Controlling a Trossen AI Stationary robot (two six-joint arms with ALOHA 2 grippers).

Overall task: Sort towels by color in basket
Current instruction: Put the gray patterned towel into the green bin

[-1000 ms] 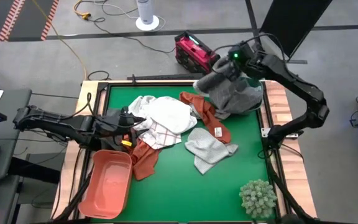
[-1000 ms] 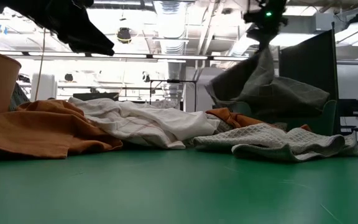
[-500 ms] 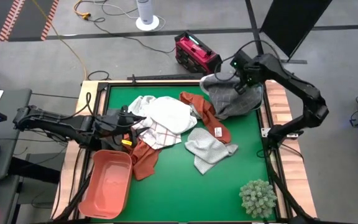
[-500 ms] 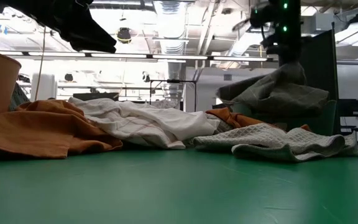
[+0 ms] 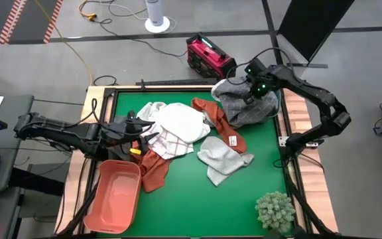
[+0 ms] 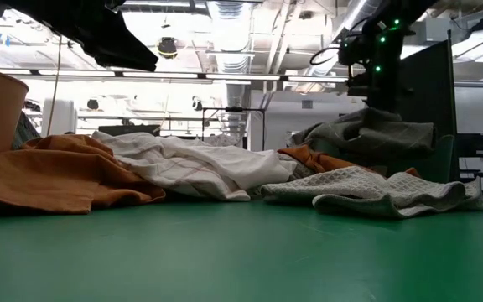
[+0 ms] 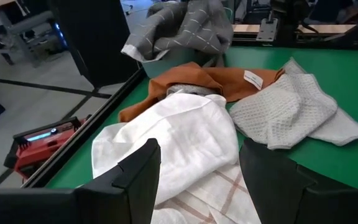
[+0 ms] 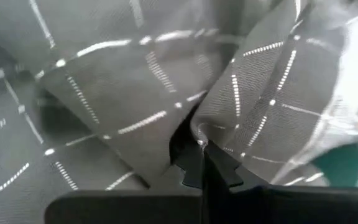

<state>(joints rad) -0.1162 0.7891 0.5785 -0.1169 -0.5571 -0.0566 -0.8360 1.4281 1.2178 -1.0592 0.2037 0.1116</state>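
A grey checked towel (image 5: 243,106) lies heaped at the table's far right corner, over a pale basket rim (image 7: 156,64). My right gripper (image 5: 258,93) stands on top of it, shut on the cloth. A white towel (image 5: 181,119), a white towel with thin checks (image 5: 171,143), a rust-orange towel (image 5: 225,129) and a grey towel (image 5: 221,158) lie in a loose pile mid-table. Another rust-orange towel (image 5: 152,166) lies near the orange basket (image 5: 115,196). My left gripper (image 5: 138,129) hovers open at the pile's left edge, with nothing between its fingers. My right gripper pinches a raised fold of the grey checked towel (image 8: 222,134) between its two shut fingertips. The fingers come from above, pointing steeply down. The towel lies slack in a heap under them and rests on the basket and the table's corner.
A spiky pale-green plant ball (image 5: 275,211) sits at the near right corner. The orange basket stands at the near left. Bare green table (image 5: 197,206) stretches along the near edge between them. Wooden rails frame the table.
My right gripper has come down toward the far right corner and tipped to point more steeply down, still shut on the grey checked towel. The towel, which hung spread below the gripper, has sunk into a heap there.
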